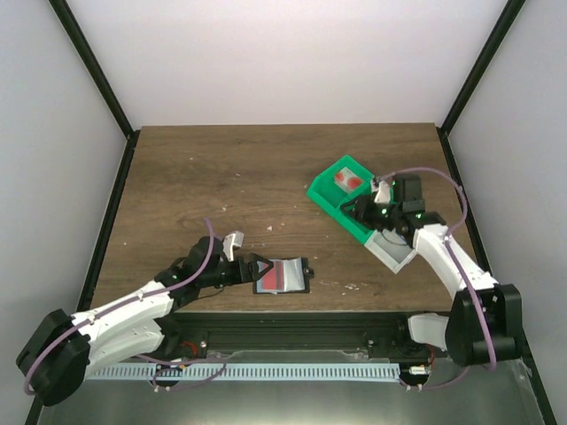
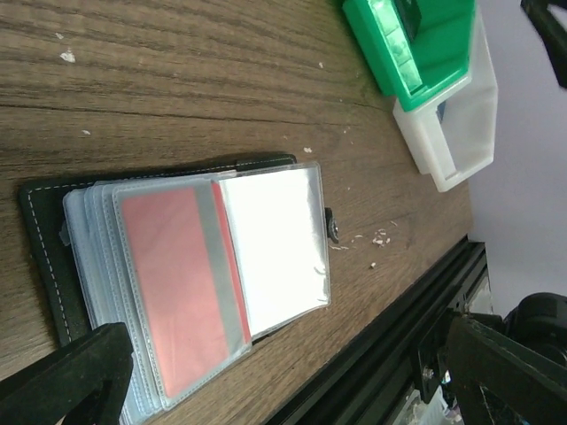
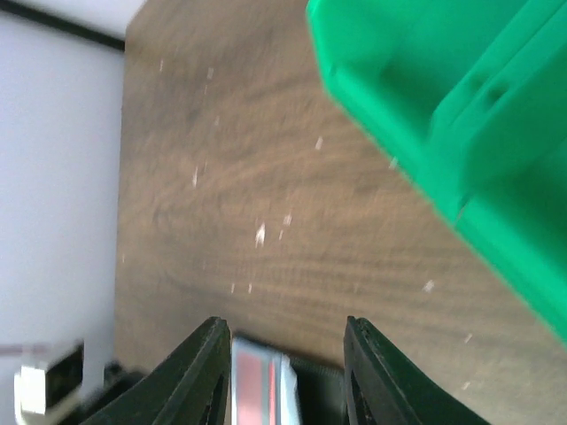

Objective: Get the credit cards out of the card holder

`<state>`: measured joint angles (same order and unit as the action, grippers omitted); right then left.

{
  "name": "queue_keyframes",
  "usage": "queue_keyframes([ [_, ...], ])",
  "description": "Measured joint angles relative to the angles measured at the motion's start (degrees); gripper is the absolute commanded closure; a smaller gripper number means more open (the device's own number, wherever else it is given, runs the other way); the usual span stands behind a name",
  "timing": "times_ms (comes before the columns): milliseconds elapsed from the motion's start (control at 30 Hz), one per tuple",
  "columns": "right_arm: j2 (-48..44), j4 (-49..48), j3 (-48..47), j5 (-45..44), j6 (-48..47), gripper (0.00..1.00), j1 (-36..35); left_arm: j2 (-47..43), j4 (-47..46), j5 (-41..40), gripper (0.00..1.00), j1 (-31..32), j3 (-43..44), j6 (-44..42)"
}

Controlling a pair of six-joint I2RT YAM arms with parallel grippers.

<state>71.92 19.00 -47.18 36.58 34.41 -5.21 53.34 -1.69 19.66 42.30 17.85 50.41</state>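
Flecked wood table (image 1: pixel 204 177); open card holder (image 1: pixel 282 275); white walls (image 1: pixel 292 53)

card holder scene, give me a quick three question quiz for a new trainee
1. True or false: the card holder lies closed on the table.
2. Where does the white-and-red card lie? A) in the green tray B) in the clear-white tray C) on bare wood
3. Which gripper sits at the card holder, and is it open or shut?
Key: 1 false, it lies open. 2 A. 3 the left gripper, open.
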Motion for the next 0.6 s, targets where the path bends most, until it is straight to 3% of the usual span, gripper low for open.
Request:
queue_keyframes([
  [367, -9.20, -5.05, 15.21, 1.11, 3.45, 0.67, -16.46, 2.80, -6.36, 1.03, 0.02, 0.00, -2.03, 3.52],
  [600, -7.45, -10.82, 17.66, -1.38, 7.96, 0.69, -28.46, 3.96, -11.37, 2.32, 0.01, 0.00, -4.83, 6.12],
])
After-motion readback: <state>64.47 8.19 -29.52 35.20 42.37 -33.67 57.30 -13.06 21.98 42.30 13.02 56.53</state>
